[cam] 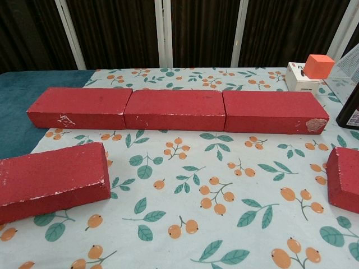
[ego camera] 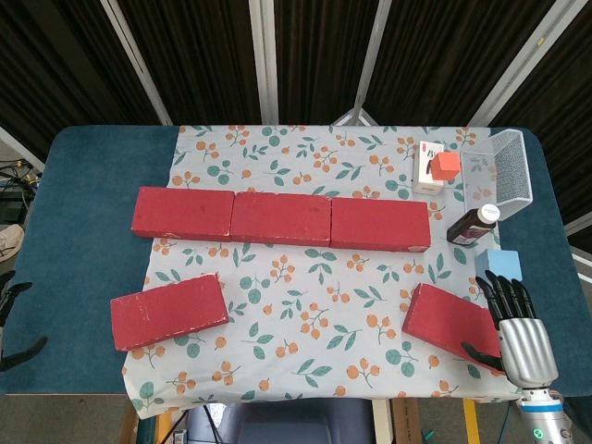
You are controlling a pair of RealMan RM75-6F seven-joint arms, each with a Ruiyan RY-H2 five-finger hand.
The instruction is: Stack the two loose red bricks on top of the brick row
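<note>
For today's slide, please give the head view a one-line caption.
Three-brick row awaits two loose bricks, left and right, right hand beside the latter.

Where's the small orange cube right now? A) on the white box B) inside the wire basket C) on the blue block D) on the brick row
A: the orange cube sits on the white box, beside the wire basket, behind the brick row.

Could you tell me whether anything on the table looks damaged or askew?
The row's right brick has a chipped, pale corner at its right end. Both loose bricks lie skewed to the row.
</note>
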